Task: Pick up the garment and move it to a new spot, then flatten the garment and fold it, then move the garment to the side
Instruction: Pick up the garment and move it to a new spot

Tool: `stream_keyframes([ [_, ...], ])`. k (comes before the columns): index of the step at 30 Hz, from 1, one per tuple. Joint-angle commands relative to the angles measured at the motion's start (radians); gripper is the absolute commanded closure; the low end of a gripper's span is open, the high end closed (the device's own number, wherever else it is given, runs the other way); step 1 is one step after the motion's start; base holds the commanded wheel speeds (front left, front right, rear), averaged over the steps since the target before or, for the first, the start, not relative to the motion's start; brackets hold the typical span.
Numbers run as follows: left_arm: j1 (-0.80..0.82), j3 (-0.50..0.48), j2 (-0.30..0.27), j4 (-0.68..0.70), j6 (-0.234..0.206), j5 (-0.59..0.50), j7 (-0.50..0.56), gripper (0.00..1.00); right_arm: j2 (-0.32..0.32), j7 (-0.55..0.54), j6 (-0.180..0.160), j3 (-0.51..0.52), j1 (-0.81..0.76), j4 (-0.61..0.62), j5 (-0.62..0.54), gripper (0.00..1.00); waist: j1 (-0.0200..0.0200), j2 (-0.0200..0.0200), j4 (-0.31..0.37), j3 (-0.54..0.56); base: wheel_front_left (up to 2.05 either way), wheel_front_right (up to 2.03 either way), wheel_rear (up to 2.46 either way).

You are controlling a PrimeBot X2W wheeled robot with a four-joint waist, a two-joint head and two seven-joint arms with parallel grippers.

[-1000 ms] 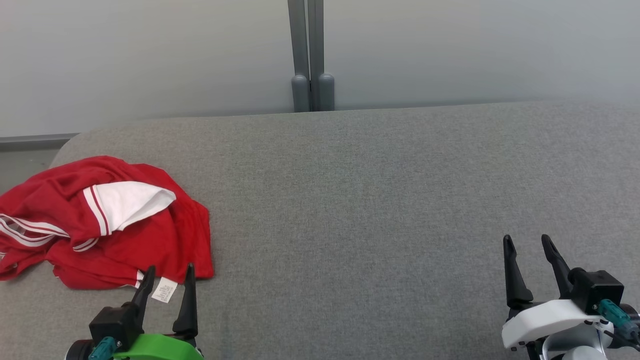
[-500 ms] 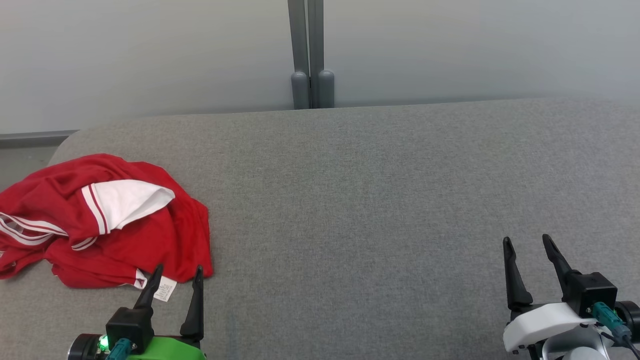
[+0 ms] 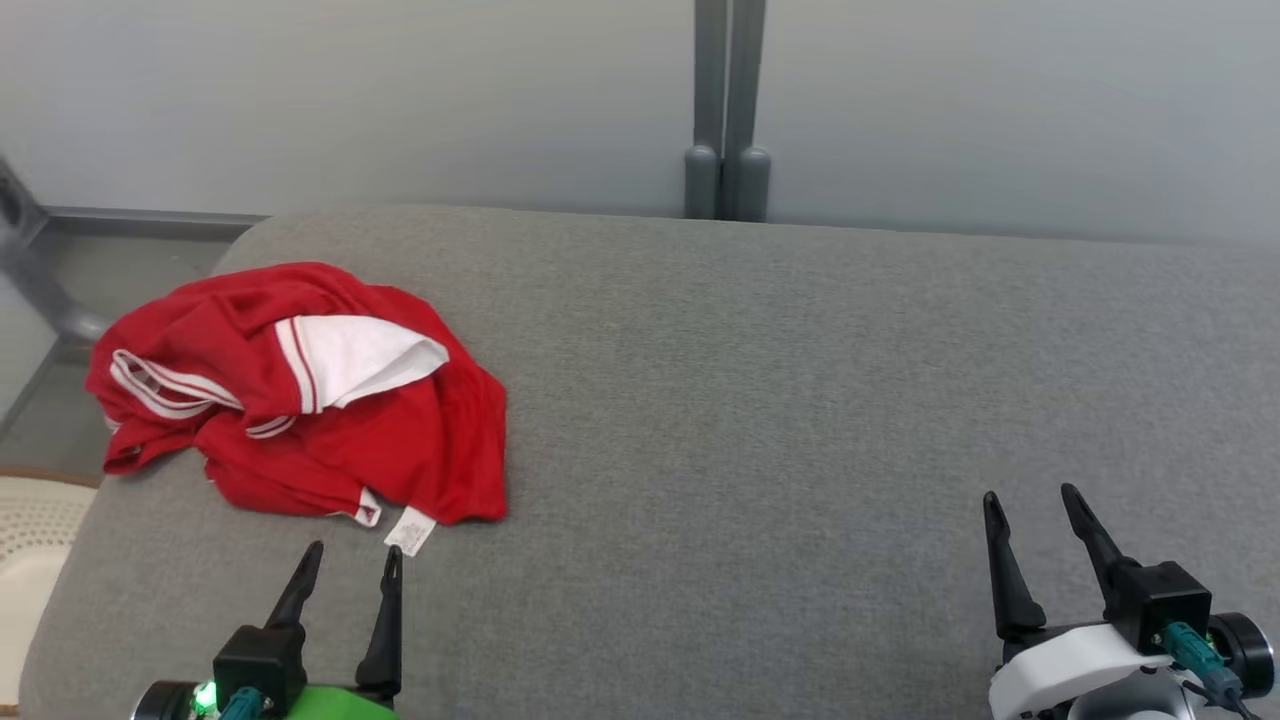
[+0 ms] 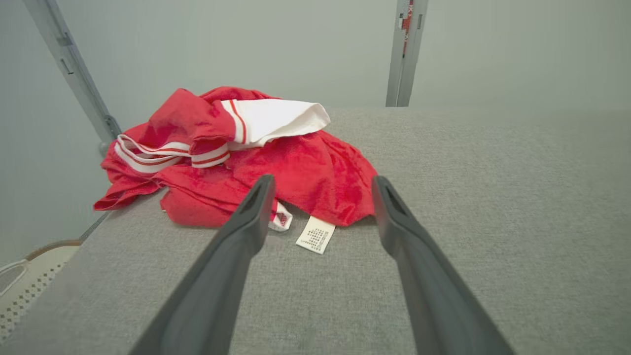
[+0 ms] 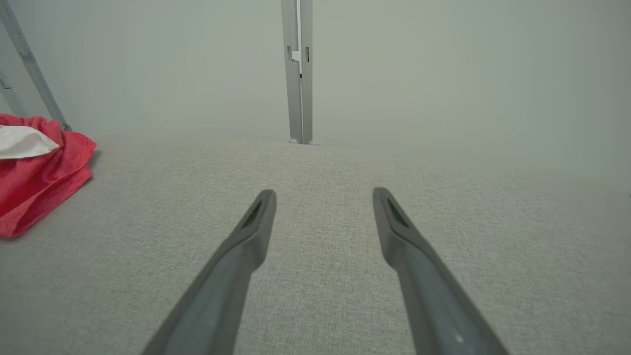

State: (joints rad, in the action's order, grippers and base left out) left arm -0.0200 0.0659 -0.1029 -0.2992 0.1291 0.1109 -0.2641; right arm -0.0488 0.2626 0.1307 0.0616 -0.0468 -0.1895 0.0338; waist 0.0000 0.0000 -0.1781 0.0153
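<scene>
Head view: the crumpled red-and-white garment (image 3: 300, 420) lies at the left end of the grey cushion (image 3: 750, 400), near the spread, empty left gripper (image 3: 354, 550); the right gripper (image 3: 1029, 495), also spread and empty, sits well apart. Left wrist view: the garment's white label (image 4: 315, 235) shows between the two fingers. Right wrist view: the garment lies at the far left.

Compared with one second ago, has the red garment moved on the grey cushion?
No. The red garment lies at the same left corner of the grey cushion; it and the grey post shifted right together, so the camera turned.
</scene>
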Motion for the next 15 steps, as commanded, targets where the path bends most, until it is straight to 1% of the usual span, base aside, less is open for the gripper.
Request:
stream_keyframes([
  [1,-0.023,-0.012,-0.007,-0.005,0.002,0.002,-0.001,0.0,-0.003,0.003,0.0,-0.011,0.002,-0.001,0.005,0.0,0.0,0.0,-0.128,0.02,0.0,0.0,0.0],
  [4,-0.039,-0.027,-0.013,-0.007,0.002,0.005,-0.001,0.0,-0.003,0.003,0.0,-0.028,0.007,-0.003,0.01,0.0,0.0,0.0,-0.202,0.028,0.0,0.0,0.0],
  [7,-0.056,-0.049,-0.018,-0.003,0.002,0.009,-0.001,0.0,-0.004,0.003,0.0,-0.046,0.012,-0.009,0.01,0.0,0.0,0.0,-0.257,0.034,0.0,0.0,0.0],
  [12,-0.053,-0.077,-0.008,0.005,0.002,0.022,0.0,0.0,-0.003,0.003,0.0,-0.054,0.011,-0.008,0.007,0.0,0.0,0.0,-0.295,0.031,0.0,0.0,0.0],
  [15,0.007,-0.063,0.003,-0.001,0.002,0.033,-0.001,0.0,-0.003,0.003,0.0,-0.054,0.021,0.001,0.001,0.0,0.0,0.0,-0.298,0.003,0.0,0.0,0.0],
])
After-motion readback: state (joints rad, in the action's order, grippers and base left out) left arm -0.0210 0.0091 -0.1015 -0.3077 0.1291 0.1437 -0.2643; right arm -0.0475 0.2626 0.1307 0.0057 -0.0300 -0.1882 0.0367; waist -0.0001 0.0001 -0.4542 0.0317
